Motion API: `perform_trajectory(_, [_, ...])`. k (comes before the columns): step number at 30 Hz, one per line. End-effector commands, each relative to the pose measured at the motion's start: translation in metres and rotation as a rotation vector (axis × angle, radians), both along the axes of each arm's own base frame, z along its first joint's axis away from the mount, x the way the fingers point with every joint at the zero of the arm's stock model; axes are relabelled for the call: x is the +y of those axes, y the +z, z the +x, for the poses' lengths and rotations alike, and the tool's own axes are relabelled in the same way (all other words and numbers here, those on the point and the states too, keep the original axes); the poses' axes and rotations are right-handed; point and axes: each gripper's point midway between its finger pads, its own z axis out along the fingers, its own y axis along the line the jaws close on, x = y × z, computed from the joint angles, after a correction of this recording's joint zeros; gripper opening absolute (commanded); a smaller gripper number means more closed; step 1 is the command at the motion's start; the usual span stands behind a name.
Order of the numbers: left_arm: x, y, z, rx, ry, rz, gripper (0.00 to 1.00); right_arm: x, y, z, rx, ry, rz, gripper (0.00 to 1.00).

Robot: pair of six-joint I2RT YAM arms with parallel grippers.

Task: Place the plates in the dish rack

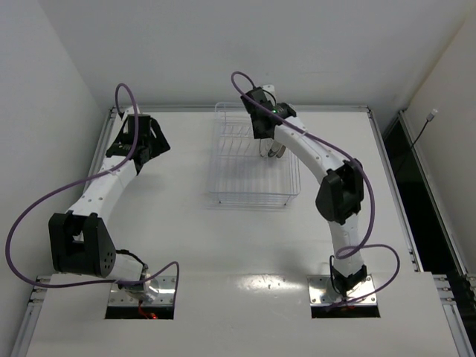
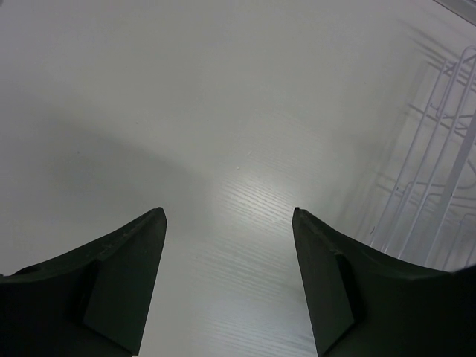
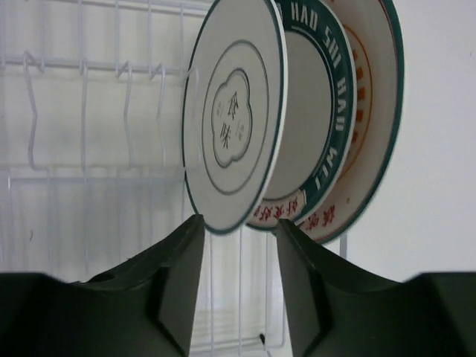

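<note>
From above, the plates (image 1: 274,151) are too small to tell apart, and the right arm (image 1: 297,137) covers most of them. In the right wrist view, the orange plate (image 3: 375,111) is mostly hidden behind the blue-rimmed plate (image 3: 331,97). The picture's edge cuts off both tops. The left wrist view shows only a corner of the dish rack (image 2: 439,149).

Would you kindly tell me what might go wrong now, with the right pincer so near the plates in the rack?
The right pincer stands open with the rim of the nearest plate at its fingertips; a crooked retreat could snag that rim and tip the plate. The three plates stand close together in the dish rack, so a knock on one would likely disturb the others.
</note>
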Motion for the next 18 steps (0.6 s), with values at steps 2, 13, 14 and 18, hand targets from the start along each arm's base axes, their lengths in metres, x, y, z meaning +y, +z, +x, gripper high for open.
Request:
perform_trajectory(2, [0.000,0.023,0.009,-0.063,0.019,0.003,0.69,-0.003,0.081,-0.035,-0.097,0.067,0.142,0.55])
perform_trajectory(13, [-0.017,0.027,0.008,-0.080,-0.053,-0.062,0.70,-0.011,0.083,-0.176,-0.046,0.403,0.410,1.00])
perform_trajectory(14, [-0.020,0.022,0.010,-0.065,-0.068,-0.073,0.70,-0.021,0.077,-0.185,-0.043,0.377,0.422,1.00])
perform_trajectory(18, [-0.028,0.011,0.012,-0.036,-0.103,-0.099,0.70,-0.066,0.050,-0.216,-0.060,0.215,0.390,1.00])
